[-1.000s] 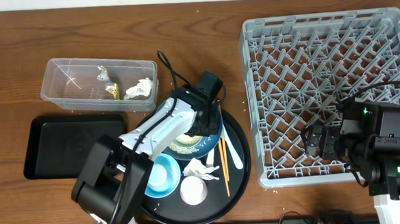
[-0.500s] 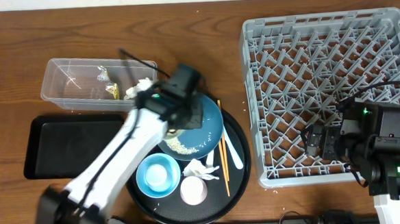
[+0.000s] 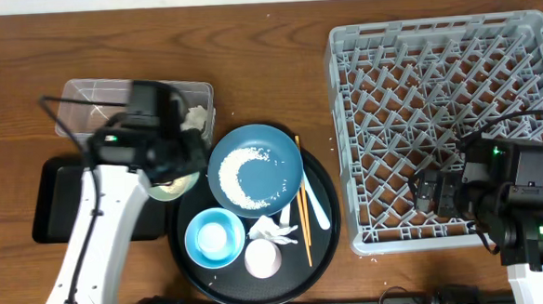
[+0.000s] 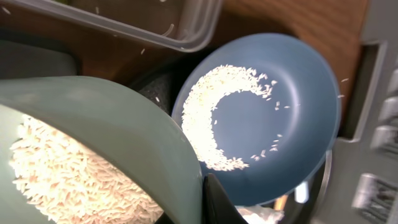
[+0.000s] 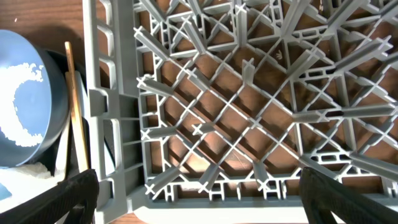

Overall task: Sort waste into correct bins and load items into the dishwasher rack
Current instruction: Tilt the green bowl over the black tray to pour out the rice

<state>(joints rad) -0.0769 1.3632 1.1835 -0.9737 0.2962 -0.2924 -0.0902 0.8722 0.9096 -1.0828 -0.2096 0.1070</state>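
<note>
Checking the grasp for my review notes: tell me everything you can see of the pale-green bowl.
The pale-green bowl is round, smooth and matte, plastic by the look, and holds a heap of loose white rice grains. The left gripper is shut on its rim, and one of its dark fingers shows against the wall. The bowl appears lifted, over the gap between the flat black tray and the round black tray, just below the clear tub. Its tilt cannot be told.

One light-grey plastic rack (image 3: 442, 124) is sitting at the right. Left of it are showing one pale-green bowl (image 4: 124, 130), one light-blue bowl (image 3: 195, 250), one dark-blue round dish (image 3: 277, 161), two small pale cups (image 3: 263, 258), two wooden chopsticks (image 3: 303, 211), one white plastic spoon (image 3: 319, 210), two crumpled white paper napkins (image 3: 271, 229), one clear plastic tub (image 3: 82, 92), one flat black rectangular tray (image 3: 60, 205) and one round black tray (image 3: 329, 222).
</note>
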